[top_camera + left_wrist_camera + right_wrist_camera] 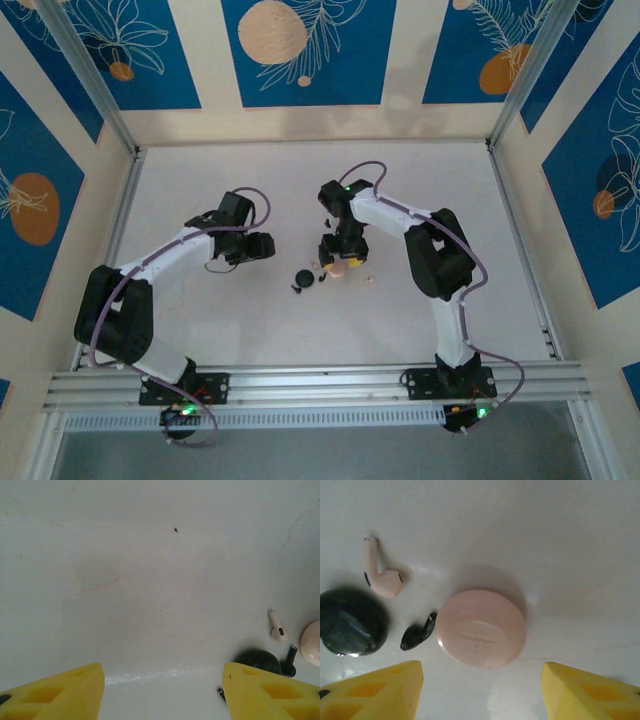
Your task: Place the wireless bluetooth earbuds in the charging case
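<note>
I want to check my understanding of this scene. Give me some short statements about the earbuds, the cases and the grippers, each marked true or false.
1. A pale pink earbud lies on the table, outside both cases. True.
2. The right gripper grips the pink case. False: its jaws stand open and hold nothing.
3. A black earbud lies between the black case and the pink case. True.
4. The left gripper is shut on an earbud. False: it is open and empty.
</note>
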You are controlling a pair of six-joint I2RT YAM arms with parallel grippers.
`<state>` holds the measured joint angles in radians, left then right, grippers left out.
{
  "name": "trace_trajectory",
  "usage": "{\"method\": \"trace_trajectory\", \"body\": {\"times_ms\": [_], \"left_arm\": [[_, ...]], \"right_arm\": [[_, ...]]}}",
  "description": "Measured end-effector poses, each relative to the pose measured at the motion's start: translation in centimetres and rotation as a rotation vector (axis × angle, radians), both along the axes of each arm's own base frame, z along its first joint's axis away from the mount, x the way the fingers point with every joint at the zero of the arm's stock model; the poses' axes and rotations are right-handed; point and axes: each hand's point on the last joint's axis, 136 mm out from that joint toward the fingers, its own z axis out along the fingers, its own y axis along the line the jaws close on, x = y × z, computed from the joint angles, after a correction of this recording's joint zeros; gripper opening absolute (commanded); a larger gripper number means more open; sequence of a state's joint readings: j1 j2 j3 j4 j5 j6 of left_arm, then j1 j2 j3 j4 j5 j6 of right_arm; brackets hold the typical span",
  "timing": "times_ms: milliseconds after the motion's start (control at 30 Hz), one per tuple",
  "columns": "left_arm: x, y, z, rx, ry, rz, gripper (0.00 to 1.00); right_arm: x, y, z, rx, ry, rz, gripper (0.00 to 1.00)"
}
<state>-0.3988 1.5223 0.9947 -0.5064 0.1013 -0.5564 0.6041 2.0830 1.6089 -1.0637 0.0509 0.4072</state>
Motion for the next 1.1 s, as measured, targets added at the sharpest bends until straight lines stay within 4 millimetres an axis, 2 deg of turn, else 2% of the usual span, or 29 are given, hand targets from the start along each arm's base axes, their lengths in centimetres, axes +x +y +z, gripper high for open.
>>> {"method": "trace_trajectory", "body": {"times_ms": [400,633,1000,1100], "left_arm": [[0.0,-0.2,-0.1,-0.023,0.012,0.006,0.62],[0.0,-0.2,-0.6,-0.023,0.027,0.005,0.62],[0.0,-0.2,-0.5,-0.024,0.025,0.005,0.61],[0.0,-0.3,-0.5,-0.027,0.026,0.004,0.6]], "right_arm": [[0.2,0.3,-1.8,-0.061,0.005,0.039,0.63],[0.2,-0.3,-2.0,-0.092,0.003,0.037,0.59],[0.6,-0.5,-2.5,-0.087,-0.005,0.024,0.59],[0.6,-0.6,-2.6,-0.087,-0.003,0.015,0.54]]}}
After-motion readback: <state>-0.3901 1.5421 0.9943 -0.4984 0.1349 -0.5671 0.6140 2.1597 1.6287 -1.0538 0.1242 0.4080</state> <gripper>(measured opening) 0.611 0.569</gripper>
